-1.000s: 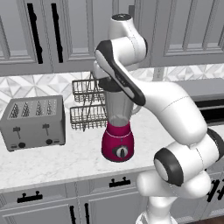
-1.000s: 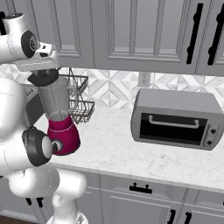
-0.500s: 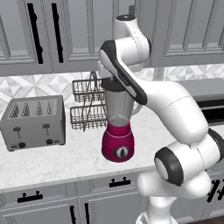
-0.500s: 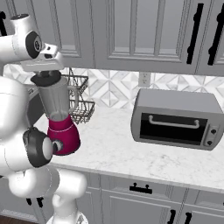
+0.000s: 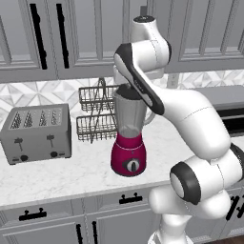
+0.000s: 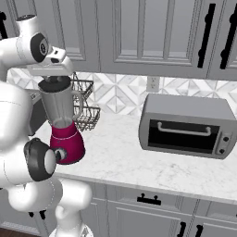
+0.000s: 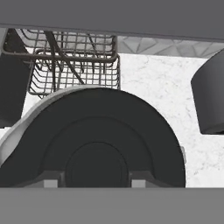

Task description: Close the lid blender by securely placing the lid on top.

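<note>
The blender (image 5: 128, 152) stands on the counter, with a magenta base, a round dial and a clear grey jar (image 6: 59, 104). The black round lid (image 6: 55, 84) sits level at the jar's mouth, and my gripper (image 6: 55, 79) is shut on it from above. In the hand view the lid (image 7: 96, 135) spreads wide just below my gripper (image 7: 95, 181), whose fingertips (image 7: 50, 181) flank its raised centre. A light sliver of the jar's rim (image 7: 17, 127) shows to the lid's left. Whether the lid is fully seated I cannot tell.
A silver toaster (image 5: 35, 131) stands left of the blender and a two-tier wire rack (image 5: 97, 114) stands behind it against the tiled wall. A toaster oven (image 6: 187, 125) sits to the right. Upper cabinets (image 6: 139, 32) hang close above my arm.
The hand and the lid have shifted slightly sideways over the jar's mouth. The blender has not moved.
</note>
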